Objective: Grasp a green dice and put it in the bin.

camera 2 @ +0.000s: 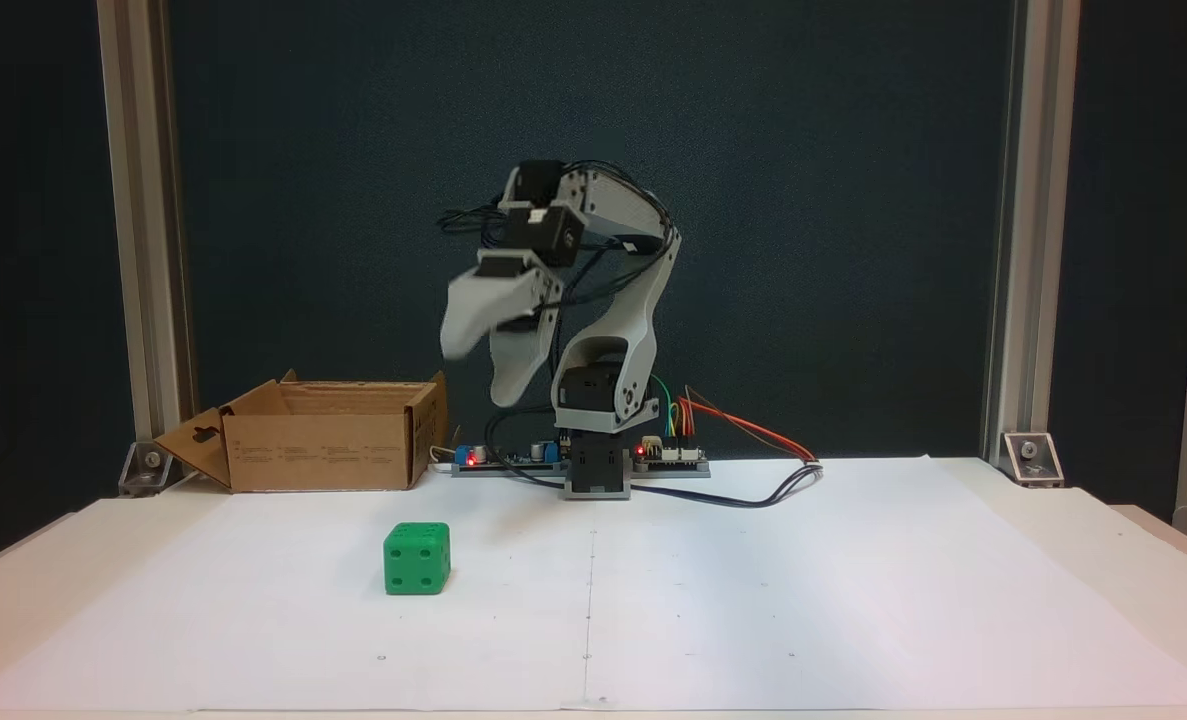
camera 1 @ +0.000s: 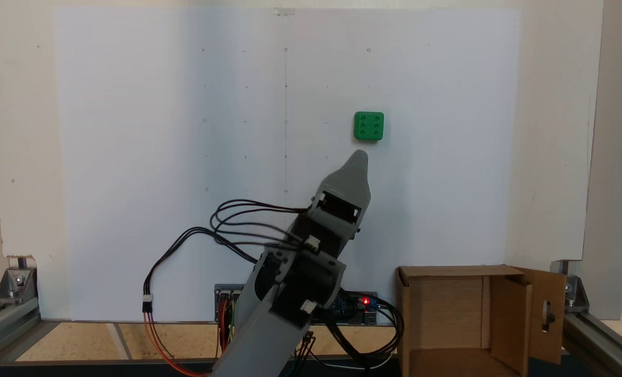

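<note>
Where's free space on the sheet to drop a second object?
Most of the white paper sheet is bare: the upper part of it left of the centre line in the top-down fixed view, and beyond the green dice. It is crowded near the arm base, around the cables, electronics board and bin.

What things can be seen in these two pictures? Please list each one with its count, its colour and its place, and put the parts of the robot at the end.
green dice: one, bright green, on the white sheet, six pips up, apart from the arm; also in the front fixed view.
bin: one, brown cardboard, open, beside the arm's base, one flap with a slot.
white sheet: one, white, covering the table.
circuit boards: two, with red lights, at the arm's base.
wires: several, black, red, orange, green, around the base.
arm: one, grey, raised above the table.
gripper: one, grey, its fingers spread apart, above the sheet.
</note>
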Available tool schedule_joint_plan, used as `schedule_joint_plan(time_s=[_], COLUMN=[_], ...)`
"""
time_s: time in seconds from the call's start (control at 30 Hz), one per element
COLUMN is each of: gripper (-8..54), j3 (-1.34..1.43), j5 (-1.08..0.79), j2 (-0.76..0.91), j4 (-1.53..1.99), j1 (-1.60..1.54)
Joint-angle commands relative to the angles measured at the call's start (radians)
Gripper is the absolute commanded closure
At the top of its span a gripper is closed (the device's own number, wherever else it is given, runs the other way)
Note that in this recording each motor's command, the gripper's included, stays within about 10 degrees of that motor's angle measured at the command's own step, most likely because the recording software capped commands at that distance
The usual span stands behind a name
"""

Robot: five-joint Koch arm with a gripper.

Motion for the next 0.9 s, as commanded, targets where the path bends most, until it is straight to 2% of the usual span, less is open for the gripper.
schedule_joint_plan(time_s=[0.0,0.17,0.53,0.87], gripper=[-2.5,-2.5,-2.5,-2.4], j3=[-0.106,-0.252,-0.525,-0.571], j5=[-0.165,-0.316,-0.377,-0.433], j2=[-0.058,-0.178,-0.407,-0.571], j4=[0.159,0.334,0.296,0.179], j1=[0.032,0.117,0.109,0.074])
